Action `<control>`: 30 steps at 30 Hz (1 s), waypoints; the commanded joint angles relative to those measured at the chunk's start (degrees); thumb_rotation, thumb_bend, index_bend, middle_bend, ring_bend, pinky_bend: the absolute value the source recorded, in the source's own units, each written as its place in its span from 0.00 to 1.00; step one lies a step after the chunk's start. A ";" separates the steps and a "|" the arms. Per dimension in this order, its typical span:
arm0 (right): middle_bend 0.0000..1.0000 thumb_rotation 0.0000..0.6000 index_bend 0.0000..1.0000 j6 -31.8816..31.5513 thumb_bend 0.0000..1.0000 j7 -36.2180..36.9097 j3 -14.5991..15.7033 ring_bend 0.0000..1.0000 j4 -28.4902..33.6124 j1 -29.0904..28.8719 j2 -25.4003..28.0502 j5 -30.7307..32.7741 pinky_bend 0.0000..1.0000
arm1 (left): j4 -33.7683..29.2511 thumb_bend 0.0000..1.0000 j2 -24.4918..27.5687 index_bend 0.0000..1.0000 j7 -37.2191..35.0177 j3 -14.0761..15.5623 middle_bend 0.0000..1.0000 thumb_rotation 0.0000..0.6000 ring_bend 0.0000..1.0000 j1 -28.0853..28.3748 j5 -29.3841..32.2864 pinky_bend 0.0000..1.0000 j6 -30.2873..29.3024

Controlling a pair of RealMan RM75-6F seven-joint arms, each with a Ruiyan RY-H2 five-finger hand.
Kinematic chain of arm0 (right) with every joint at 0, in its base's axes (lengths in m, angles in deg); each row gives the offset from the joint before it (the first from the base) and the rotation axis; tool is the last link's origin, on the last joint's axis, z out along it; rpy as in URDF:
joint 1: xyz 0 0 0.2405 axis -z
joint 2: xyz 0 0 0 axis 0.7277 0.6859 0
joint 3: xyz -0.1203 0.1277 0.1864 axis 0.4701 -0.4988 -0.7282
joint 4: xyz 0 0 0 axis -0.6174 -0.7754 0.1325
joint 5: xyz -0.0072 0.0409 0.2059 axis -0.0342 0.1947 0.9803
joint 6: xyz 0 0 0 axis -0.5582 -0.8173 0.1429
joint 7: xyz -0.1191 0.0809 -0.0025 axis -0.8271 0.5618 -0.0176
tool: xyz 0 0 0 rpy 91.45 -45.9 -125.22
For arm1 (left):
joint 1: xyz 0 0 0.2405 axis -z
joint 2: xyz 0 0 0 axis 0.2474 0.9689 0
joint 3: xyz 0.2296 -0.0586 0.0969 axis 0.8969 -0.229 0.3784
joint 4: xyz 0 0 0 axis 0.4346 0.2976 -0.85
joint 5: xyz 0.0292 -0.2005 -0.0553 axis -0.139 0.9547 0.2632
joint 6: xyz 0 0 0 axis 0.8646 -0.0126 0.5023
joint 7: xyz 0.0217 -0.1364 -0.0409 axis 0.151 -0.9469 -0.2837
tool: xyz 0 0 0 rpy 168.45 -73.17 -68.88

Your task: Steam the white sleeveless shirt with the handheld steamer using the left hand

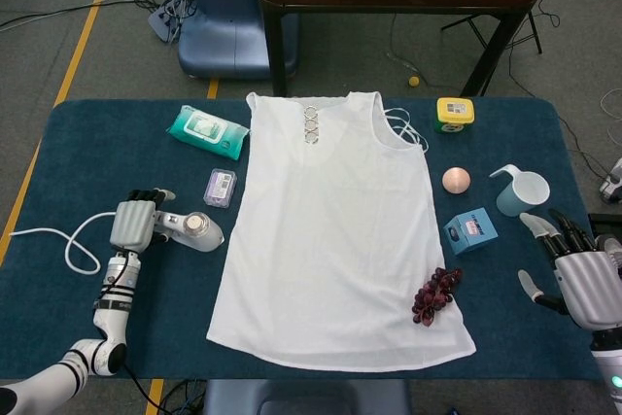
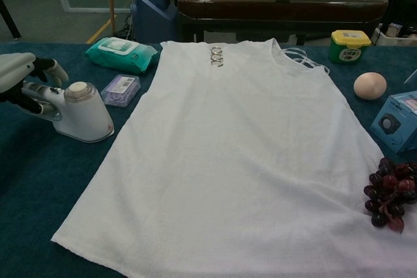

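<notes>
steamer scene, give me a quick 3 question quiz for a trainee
1. True or false: the left hand grips the handle of the handheld steamer.
2. Which lies on the white sleeveless shirt's lower right corner? A) wipes pack B) grape bunch C) mug
3. Fill in: the right hand holds ____.

Key: 1 false; the hand is still closing around the handle. 2 B, the grape bunch. 3 nothing; its fingers are apart, near the mug.
</notes>
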 commanded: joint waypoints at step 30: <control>0.18 1.00 0.01 0.95 0.38 0.23 -0.03 0.06 -0.09 -0.40 -0.08 0.24 0.14 | 7.12 0.23 -0.59 0.74 -3.62 4.32 0.62 1.00 0.53 2.59 -4.58 0.51 2.70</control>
